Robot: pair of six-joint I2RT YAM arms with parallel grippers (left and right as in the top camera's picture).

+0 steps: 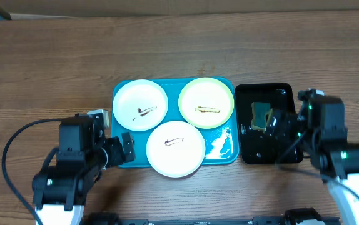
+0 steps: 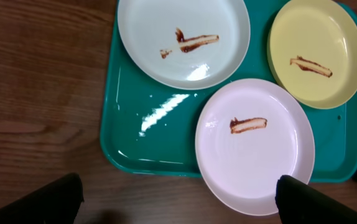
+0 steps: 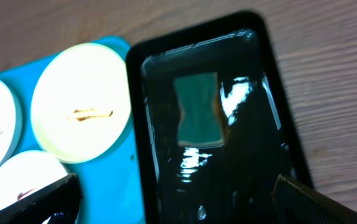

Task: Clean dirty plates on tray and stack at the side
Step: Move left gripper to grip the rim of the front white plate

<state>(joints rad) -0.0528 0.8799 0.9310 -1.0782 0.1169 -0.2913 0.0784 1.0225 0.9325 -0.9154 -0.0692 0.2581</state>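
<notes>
Plates unwashed, sponge untouched

Three dirty plates (image 1: 141, 105) on teal tray (image 1: 220, 153): one white at rear left, yellow-green plate (image 1: 206, 102) at rear right, front white plate (image 1: 175, 149) overhanging the near edge, each smeared brown at centre. Seemingly spread flat and unstacked to leave every smear open to a wipe. No stack at the side yet. Left gripper (image 1: 122, 149) at the tray's near-left corner, jaws spread wide, nothing between them; probably poised to steady that overhanging plate. Right gripper (image 3: 172, 193) above black tray (image 1: 245, 156), jaws likewise spread and empty, over green sponge (image 3: 197, 109) lying in shallow water; looks set to fetch it first. Underneath, brown wood-grain table (image 1: 54, 62), matte against both glossy, wet trays. Of the room, only a grey-brown strip beyond the tabletop in view
</notes>
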